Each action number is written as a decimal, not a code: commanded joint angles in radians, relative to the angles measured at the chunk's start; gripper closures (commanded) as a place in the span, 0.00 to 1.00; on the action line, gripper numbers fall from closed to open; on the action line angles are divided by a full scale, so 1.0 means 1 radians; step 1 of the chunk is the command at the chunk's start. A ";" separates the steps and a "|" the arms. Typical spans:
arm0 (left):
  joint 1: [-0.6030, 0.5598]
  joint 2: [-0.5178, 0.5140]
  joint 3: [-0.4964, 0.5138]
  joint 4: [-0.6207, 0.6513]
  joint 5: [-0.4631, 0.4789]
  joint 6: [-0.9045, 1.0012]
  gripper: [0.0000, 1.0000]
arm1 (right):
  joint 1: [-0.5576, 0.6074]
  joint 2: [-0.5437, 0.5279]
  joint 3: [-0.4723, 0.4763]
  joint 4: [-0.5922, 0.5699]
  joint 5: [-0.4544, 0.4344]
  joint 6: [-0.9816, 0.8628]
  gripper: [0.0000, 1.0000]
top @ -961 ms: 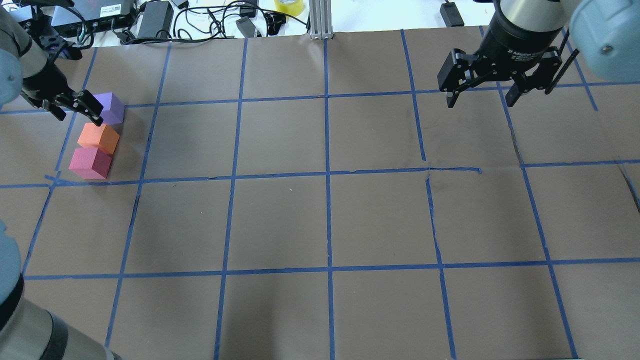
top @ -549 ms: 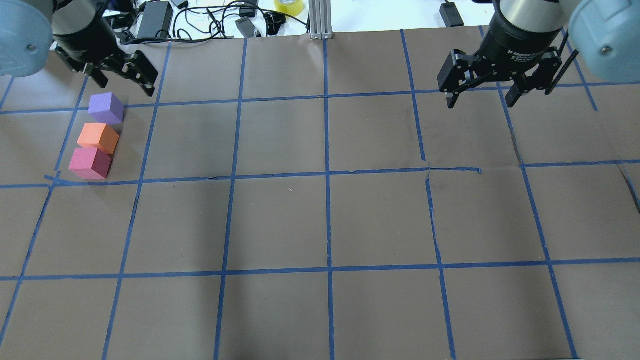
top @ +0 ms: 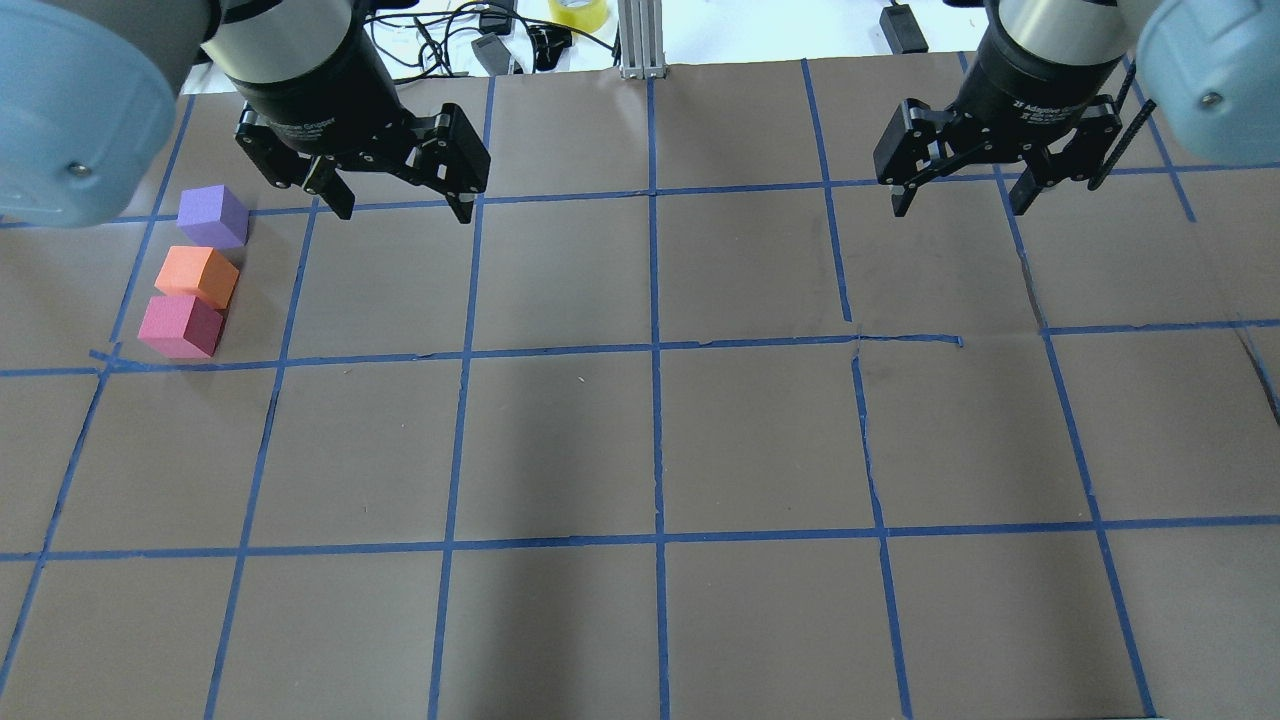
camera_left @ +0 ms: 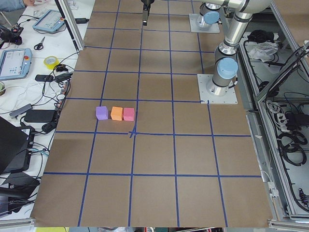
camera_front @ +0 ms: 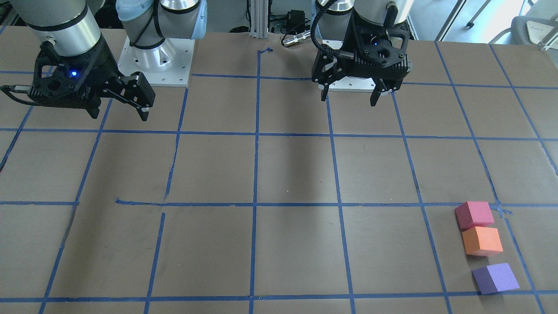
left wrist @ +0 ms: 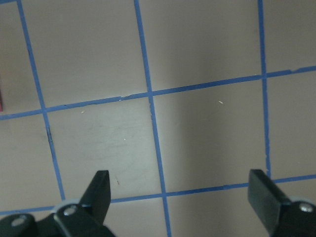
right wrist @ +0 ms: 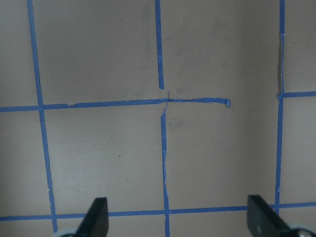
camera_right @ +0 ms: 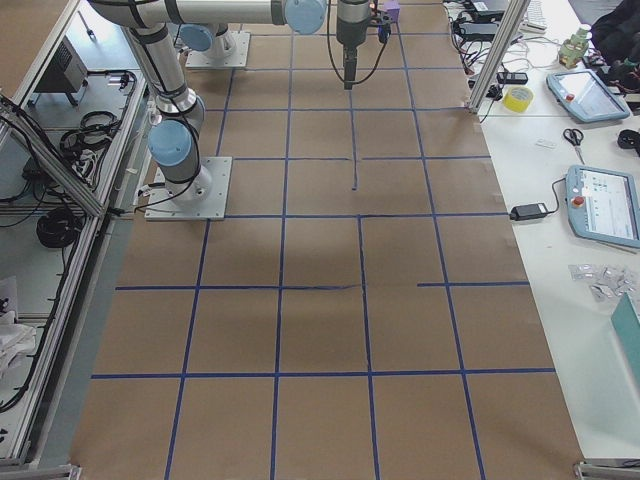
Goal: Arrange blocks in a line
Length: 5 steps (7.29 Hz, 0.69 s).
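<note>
Left gripper (top: 405,210) withdrawn from beside the purple block (top: 212,215).
It and the right gripper (top: 958,208) are held wide, empty; purple block, orange block (top: 197,276) and pink block (top: 180,325) are lined up at the table's (top: 640,440) left end.

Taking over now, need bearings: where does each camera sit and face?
Front-facing: across the table, facing the robot; bases, left end effector on view's right, right end effector left.
Overhead: behind the robot, looking down; both end effectors.
Exterior left: table end beside the blocks; both arms.
Exterior right: opposite end; both arms.
Left wrist: looks down; own fingertips.
Right wrist: same, over torn tape.
Shared: overhead and front-facing show all blocks.
</note>
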 commanded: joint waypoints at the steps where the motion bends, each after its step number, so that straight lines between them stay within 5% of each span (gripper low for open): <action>1: -0.006 0.032 -0.014 -0.032 -0.012 -0.018 0.00 | 0.000 0.000 0.000 0.001 0.005 0.000 0.00; 5: -0.006 0.038 -0.024 -0.018 -0.012 -0.028 0.00 | 0.000 0.000 0.006 0.003 0.008 -0.001 0.00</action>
